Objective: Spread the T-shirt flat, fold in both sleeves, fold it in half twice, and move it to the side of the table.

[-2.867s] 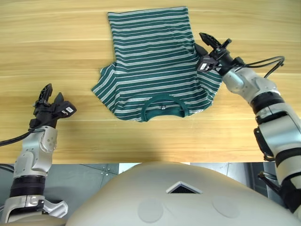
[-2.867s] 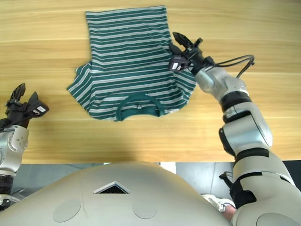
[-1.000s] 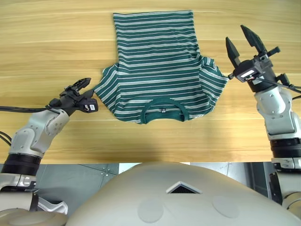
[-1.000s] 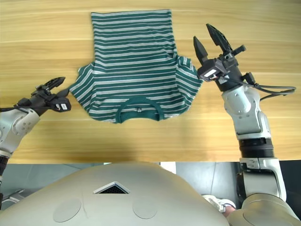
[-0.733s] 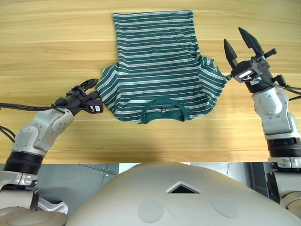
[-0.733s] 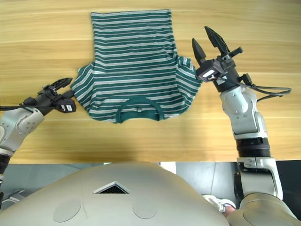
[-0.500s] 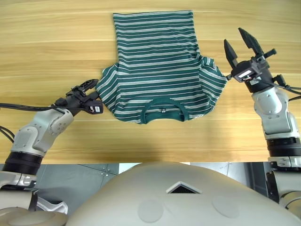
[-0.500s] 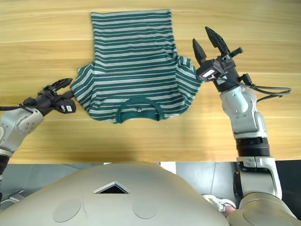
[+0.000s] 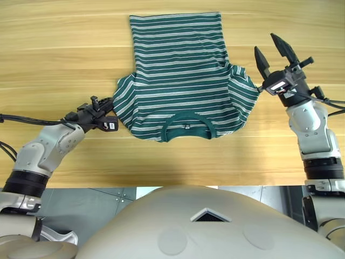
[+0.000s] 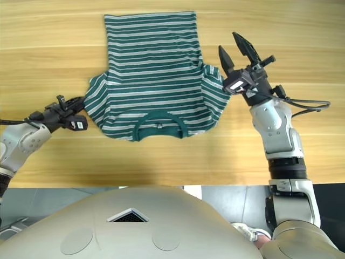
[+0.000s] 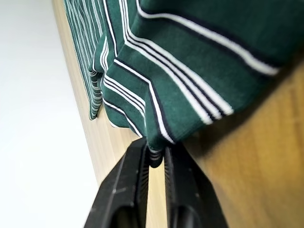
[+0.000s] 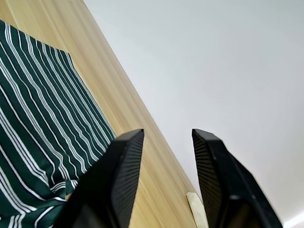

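Left wrist view, one T-shirt [image 11: 190,71], seemingly pinched

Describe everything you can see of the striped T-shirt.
The T-shirt is dark green cloth with thin white stripes, lying on the wooden table, collar nearest the robot, hem farthest. Its body is smooth; both sleeves are bunched. The left pincer is shut on one sleeve's edge; the open right pincer stands beside the other, not gripping it.

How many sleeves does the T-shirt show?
2: the left sleeve, its edge pinched in the left gripper; the right sleeve, beside the open right gripper.
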`<state>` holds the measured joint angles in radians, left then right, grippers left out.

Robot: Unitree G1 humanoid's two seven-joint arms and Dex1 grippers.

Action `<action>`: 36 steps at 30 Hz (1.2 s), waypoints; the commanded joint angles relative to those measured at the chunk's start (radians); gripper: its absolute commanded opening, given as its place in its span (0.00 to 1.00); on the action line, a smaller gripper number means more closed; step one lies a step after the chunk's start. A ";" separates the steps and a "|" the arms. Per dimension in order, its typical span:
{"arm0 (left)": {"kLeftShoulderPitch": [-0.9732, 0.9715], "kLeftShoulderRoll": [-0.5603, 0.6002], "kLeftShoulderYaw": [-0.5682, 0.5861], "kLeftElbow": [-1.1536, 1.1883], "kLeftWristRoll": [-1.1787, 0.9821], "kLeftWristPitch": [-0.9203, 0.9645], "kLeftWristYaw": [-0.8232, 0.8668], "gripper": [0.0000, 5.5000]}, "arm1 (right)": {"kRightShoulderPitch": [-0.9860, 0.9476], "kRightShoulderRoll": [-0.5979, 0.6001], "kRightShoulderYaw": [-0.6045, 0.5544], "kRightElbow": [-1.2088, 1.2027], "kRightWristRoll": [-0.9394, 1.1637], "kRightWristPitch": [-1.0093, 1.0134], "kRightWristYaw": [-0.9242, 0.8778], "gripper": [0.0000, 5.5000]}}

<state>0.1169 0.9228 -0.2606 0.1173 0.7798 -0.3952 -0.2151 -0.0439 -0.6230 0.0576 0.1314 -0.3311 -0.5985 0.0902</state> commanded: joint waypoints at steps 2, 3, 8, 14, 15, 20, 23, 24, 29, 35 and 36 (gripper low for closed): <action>0.052 -0.002 -0.048 0.033 0.010 -0.003 -0.045 0.00 | -0.003 0.010 -0.005 0.006 -0.002 -0.004 0.016 0.34; 0.053 -0.005 -0.046 0.034 0.009 -0.005 -0.036 0.00 | -0.003 0.012 -0.004 0.008 -0.004 -0.005 0.016 0.34; 0.054 -0.049 -0.019 0.036 -0.026 -0.014 0.039 0.00 | -0.001 0.022 0.000 0.017 -0.010 -0.011 0.011 0.34; 0.044 -0.135 -0.019 0.014 -0.073 -0.037 0.106 0.00 | -0.002 0.031 0.008 0.034 -0.023 -0.021 0.009 0.34; 0.042 -0.141 -0.015 0.006 -0.079 -0.044 0.114 0.00 | -0.005 0.033 0.010 0.037 -0.024 -0.022 0.010 0.34; 0.037 -0.148 0.016 -0.031 -0.086 -0.072 0.153 0.00 | -0.010 0.040 0.020 0.053 -0.032 -0.027 0.008 0.34; 0.035 -0.161 0.024 -0.066 -0.091 -0.093 0.170 0.00 | -0.013 0.042 0.025 0.066 -0.038 -0.031 0.006 0.34; 0.035 -0.167 0.028 -0.079 -0.093 -0.099 0.175 0.00 | -0.014 0.043 0.027 0.072 -0.040 -0.033 0.005 0.34; -0.005 -0.212 0.008 -0.058 -0.087 -0.127 0.186 0.00 | -0.028 0.055 0.037 0.094 -0.055 -0.039 0.000 0.34; -0.044 -0.247 -0.017 -0.009 -0.082 -0.150 0.189 0.00 | -0.037 0.067 0.045 0.123 -0.070 -0.051 -0.009 0.34; -0.050 -0.249 -0.024 0.002 -0.079 -0.155 0.184 0.00 | -0.037 0.069 0.046 0.126 -0.072 -0.051 -0.010 0.34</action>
<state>0.0887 0.6800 -0.2686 0.0993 0.6842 -0.5425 -0.0291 -0.0596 -0.5633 0.0969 0.2435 -0.3903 -0.6413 0.0860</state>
